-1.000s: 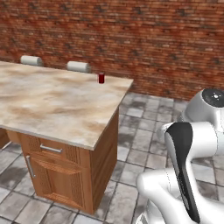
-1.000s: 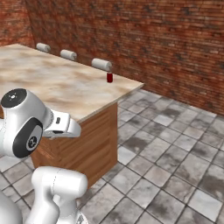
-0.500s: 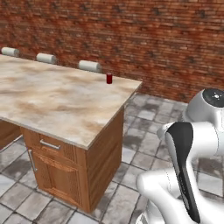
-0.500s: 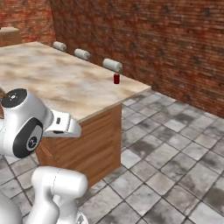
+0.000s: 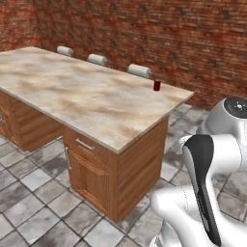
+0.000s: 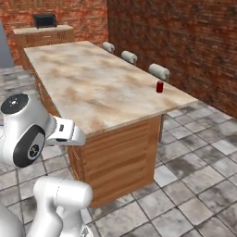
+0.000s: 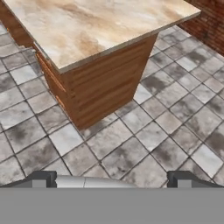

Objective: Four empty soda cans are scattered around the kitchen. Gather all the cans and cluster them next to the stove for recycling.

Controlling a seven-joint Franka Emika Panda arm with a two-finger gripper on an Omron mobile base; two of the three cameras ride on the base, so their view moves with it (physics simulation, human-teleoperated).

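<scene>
Red soda can [image 5: 157, 85] upright near the far right corner of the marbled island counter [image 5: 72, 96], right of centre in the left base view, gripper [image 7: 112, 180] spread wide and empty over grey tile floor [image 7: 144, 135], three pale stool tops [image 6: 159, 71] behind the counter

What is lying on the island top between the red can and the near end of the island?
Nothing: both base views show bare marbled island top from the red can to that end.

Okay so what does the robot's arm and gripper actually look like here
The arm is glossy white with rounded links, a black inset panel along one link and dark round joint caps. The gripper has two small dark grey finger tips.
</scene>
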